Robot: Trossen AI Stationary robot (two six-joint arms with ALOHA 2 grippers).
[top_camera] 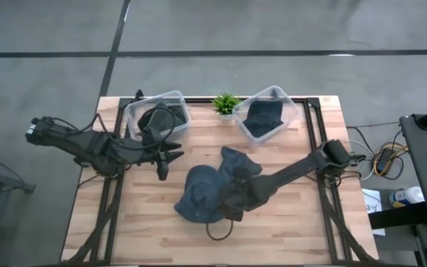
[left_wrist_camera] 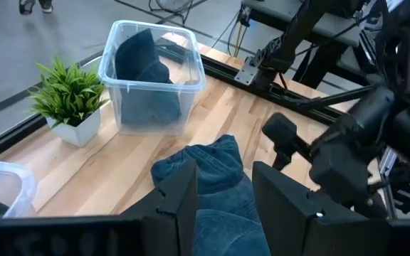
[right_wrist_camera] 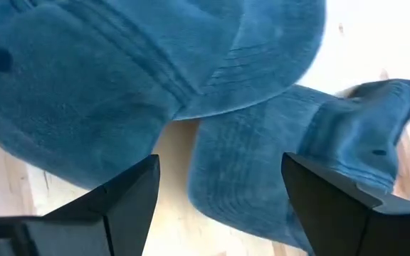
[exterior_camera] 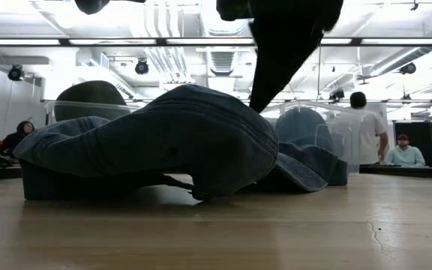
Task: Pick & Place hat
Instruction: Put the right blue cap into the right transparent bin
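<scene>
Two blue denim hats lie overlapping on the table's middle: a nearer one (top_camera: 199, 194) (exterior_camera: 186, 142) (right_wrist_camera: 84, 78), crown up, and a farther one (top_camera: 237, 165) (exterior_camera: 306, 154) (right_wrist_camera: 276, 163) (left_wrist_camera: 216, 178). My right gripper (top_camera: 232, 202) (right_wrist_camera: 221, 162) is open and points down, low over the place where the two hats overlap; in the low view its dark finger (exterior_camera: 276, 60) drops behind the nearer hat's crown. My left gripper (top_camera: 170, 165) (left_wrist_camera: 224, 171) is open, to the left of the hats and in front of the left bin, and points toward the hats.
Two clear plastic bins stand at the far edge: the left one (top_camera: 156, 115) holds a dark hat, the right one (top_camera: 267, 113) (left_wrist_camera: 155, 67) a dark blue hat. Between them stands a small potted plant (top_camera: 226, 104) (left_wrist_camera: 70, 96). People show in the room behind the table.
</scene>
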